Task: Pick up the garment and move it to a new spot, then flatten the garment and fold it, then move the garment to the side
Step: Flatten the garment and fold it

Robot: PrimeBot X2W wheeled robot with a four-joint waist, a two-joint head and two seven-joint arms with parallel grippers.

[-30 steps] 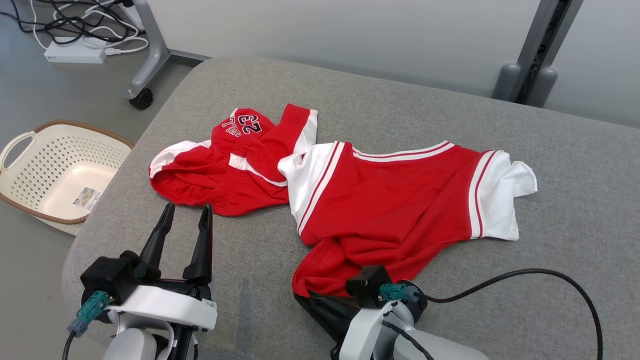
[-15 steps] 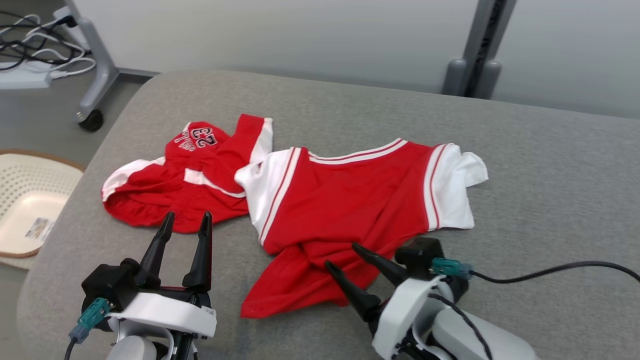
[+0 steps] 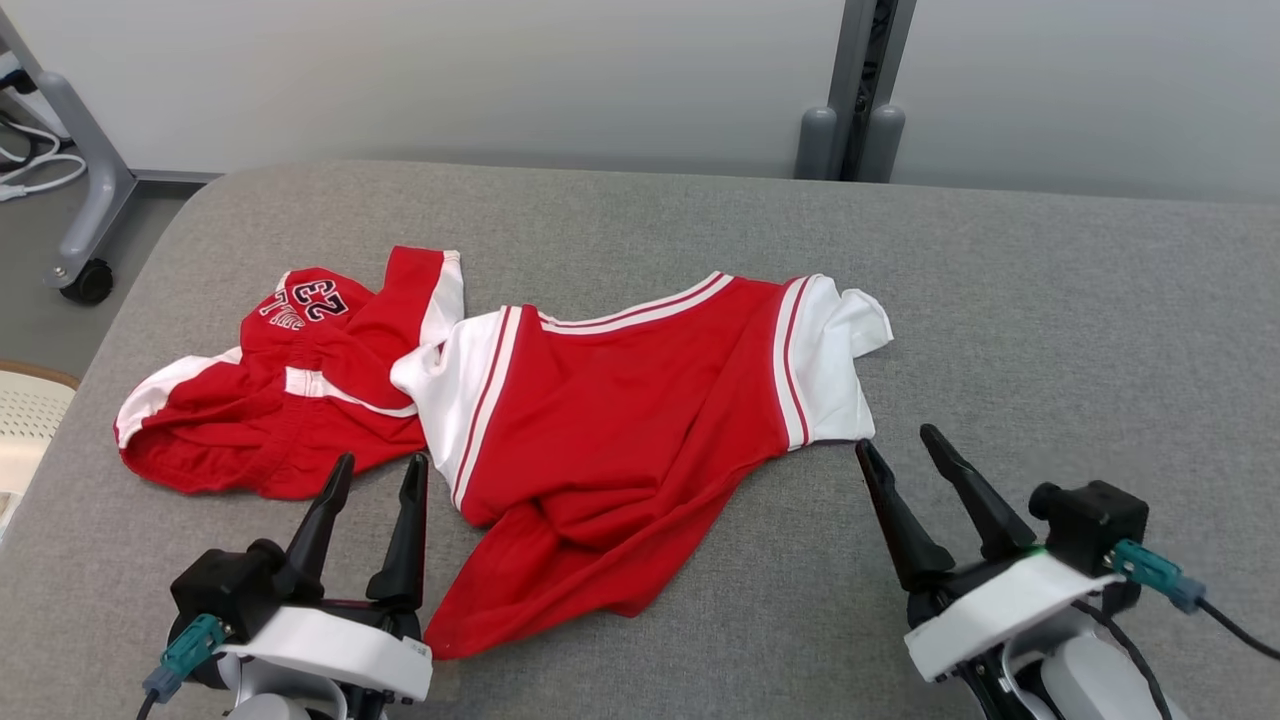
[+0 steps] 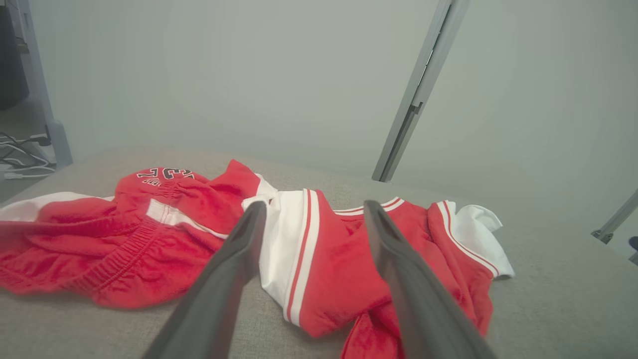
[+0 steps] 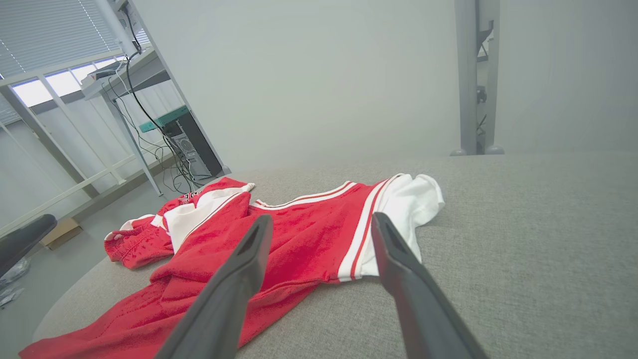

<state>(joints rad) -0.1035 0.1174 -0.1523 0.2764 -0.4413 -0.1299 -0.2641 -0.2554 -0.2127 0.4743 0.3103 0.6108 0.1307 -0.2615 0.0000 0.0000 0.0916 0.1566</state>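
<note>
On the broad grey fabric-covered table [image 3: 1050,300], the red jersey shirt with white, red-striped sleeves [image 3: 620,400] is seen lying loose, left of centre and nearer the near edge than the far one. It is held by nothing. The left gripper [image 3: 381,460] is poised at the near left with its jaws spread wide and empty, its tips just beside the shirt's left sleeve. The right gripper [image 3: 895,438] is placed at the near right, its jaws likewise wide and empty, its tips just off the white right sleeve [image 3: 830,370]. A pair of red shorts with white trim and a printed number [image 3: 270,420] is spread on the left of the table, and the shirt's left sleeve is laid against it, perhaps slightly over it. A pale perforated basket [image 3: 20,430] is glimpsed on the floor at the far left edge of the head view. As to progress, the shirt is set down on open cloth, so the first step may be judged finished, though this cannot be confirmed from the scene alone. The flattening is judged not yet done: the body is wrinkled, and the lower part is bunched and twisted into a tongue [image 3: 540,590] pointing towards the near edge. No fold is seen, and the final move to the side is left to be made. Room for spreading is offered on the right, where bare table is seen.
</note>
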